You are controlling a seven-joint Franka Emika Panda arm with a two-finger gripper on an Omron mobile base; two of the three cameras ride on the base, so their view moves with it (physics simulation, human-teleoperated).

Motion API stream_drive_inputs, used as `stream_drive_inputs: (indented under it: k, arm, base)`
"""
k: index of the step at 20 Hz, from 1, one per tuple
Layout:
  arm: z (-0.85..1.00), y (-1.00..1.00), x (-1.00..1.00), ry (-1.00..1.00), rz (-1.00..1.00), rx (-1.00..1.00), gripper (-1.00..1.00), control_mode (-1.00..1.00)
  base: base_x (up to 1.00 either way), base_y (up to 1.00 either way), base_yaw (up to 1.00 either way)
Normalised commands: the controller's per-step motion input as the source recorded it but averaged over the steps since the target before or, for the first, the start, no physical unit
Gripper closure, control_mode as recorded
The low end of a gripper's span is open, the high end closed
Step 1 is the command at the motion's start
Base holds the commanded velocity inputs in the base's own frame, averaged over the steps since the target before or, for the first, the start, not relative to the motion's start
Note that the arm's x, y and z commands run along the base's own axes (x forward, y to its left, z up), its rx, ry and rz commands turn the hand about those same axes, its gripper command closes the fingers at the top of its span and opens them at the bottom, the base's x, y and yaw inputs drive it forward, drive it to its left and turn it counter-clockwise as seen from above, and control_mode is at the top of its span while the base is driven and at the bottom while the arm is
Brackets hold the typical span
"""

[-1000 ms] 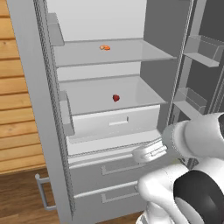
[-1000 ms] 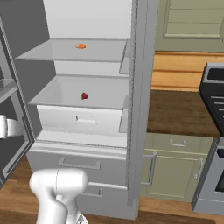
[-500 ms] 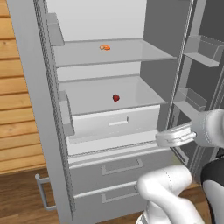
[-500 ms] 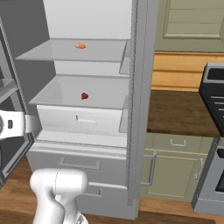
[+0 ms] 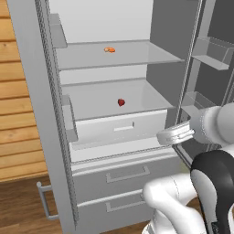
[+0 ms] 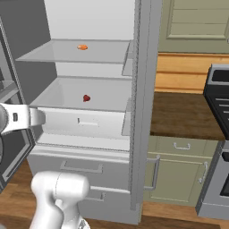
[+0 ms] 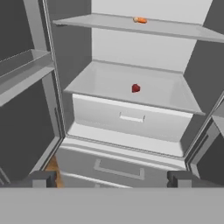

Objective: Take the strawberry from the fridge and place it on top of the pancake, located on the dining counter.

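Observation:
The fridge point(image 5: 32, 91) point(image 6: 144, 89) point(image 7: 131, 131) stands with its doors open. On its lower white shelf lies the strawberry point(image 5: 121, 102) point(image 6: 86, 98) point(image 7: 136, 88), tiny and dark red. My gripper point(image 5: 169, 135) point(image 6: 38, 117) point(image 7: 111, 178) hovers in front of the fridge, below and to the right of the shelf in the left base view, a good way short of the fruit. Its fingers point(image 7: 43, 178) stand wide apart, open, with nothing between them. The pancake and the dining counter are out of view.
A small orange item point(image 5: 109, 49) point(image 6: 82, 47) point(image 7: 140, 20) lies on the upper shelf. Door bins point(image 5: 210, 52) jut out on the right door. Two lower drawers point(image 5: 123, 173) sit beneath the shelves. A brown counter point(image 6: 183, 116) and a stove point(image 6: 219, 89) lie right of the fridge.
My hand has risen and swung out in front of the fridge's lower shelf. The jaws stay open; the strawberry has not moved.

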Motion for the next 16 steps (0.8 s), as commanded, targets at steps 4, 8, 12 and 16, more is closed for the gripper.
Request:
stream_drive_inputs:
  k: [4, 8, 12, 16]
  arm:
    - [0.0, -0.16, 0.16, -0.01, -0.02, -0.02, -1.0, -1.0]
    - [-0.04, -0.16, 0.02, 0.0, -0.01, 0.0, -1.0, -1.0]
    - [-0.35, -0.11, 0.0, 0.0, -0.12, 0.0, -1.0, -1.0]
    - [-0.34, 0.0, 0.23, -0.01, -0.17, 0.0, -1.0, -1.0]
  base:
    - [0.0, 0.0, 0.0]
    - [0.0, 0.0, 0.0]
    - [0.0, 0.0, 0.0]
    - [0.0, 0.0, 0.0]
